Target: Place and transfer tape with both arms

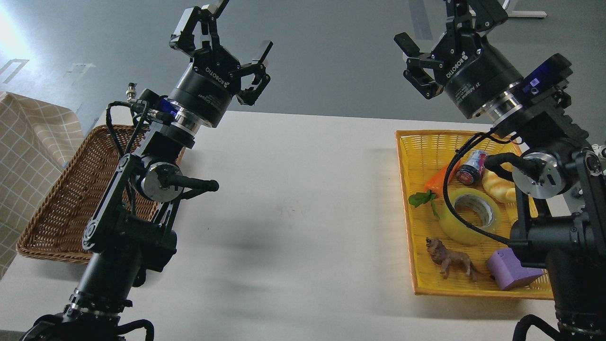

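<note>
The tape (461, 226), a wide yellow translucent roll with a grey-white core, lies flat in the yellow basket (416, 147) at the right of the table. My left gripper (222, 35) is raised high above the table's far left part, fingers spread open and empty. My right gripper (442, 31) is raised above the basket's far end, fingers spread open and empty, its upper finger partly cut off by the frame's top. Neither gripper touches the tape. A black cable of my right arm crosses in front of the roll.
The yellow basket also holds a carrot (438, 182), a small can (471, 166), a bread piece (499, 187), a toy lion (450, 260) and a purple block (511, 270). A brown wicker basket (57, 208) stands at the left. A checked cloth (28, 156) lies at the far left.
</note>
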Robot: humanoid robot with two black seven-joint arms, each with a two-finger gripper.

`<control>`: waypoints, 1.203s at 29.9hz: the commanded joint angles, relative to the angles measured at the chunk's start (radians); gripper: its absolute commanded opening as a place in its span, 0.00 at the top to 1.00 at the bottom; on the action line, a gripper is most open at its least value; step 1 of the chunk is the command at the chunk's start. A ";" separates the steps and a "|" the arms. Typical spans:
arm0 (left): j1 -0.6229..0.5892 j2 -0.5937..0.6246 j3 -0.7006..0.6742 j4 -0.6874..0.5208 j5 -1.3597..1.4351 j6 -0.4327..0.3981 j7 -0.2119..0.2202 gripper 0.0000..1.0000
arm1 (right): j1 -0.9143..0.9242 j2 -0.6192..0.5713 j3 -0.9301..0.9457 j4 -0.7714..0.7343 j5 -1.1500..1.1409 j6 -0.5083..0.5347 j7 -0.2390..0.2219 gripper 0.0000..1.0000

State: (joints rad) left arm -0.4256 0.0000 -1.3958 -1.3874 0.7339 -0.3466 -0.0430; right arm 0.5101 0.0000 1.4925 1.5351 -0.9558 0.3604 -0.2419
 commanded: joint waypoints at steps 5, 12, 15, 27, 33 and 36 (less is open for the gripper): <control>-0.002 0.000 0.001 -0.001 -0.001 0.000 0.000 0.02 | -0.010 0.000 -0.018 0.004 0.000 0.008 0.001 0.00; -0.012 0.000 0.000 0.004 -0.002 0.005 0.000 0.02 | -0.010 0.000 -0.078 0.083 -0.101 0.022 0.030 0.01; -0.009 0.000 0.000 0.004 -0.002 0.005 0.000 0.02 | -0.013 -0.057 -0.081 0.108 -0.185 0.020 0.065 0.01; -0.004 0.000 0.003 0.004 -0.002 0.005 0.000 0.02 | -0.116 -0.379 -0.084 0.154 -0.475 0.018 0.069 0.01; -0.001 0.000 0.008 0.004 -0.001 0.005 0.002 0.02 | -0.202 -0.495 -0.083 0.157 -0.610 0.014 0.079 0.01; 0.001 0.000 0.008 0.004 -0.001 0.005 0.000 0.02 | -0.254 -0.552 -0.083 0.155 -0.664 0.014 0.118 0.01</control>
State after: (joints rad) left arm -0.4262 0.0000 -1.3889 -1.3836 0.7326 -0.3414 -0.0430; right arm 0.3018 -0.5001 1.4089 1.6921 -1.5732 0.3752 -0.1542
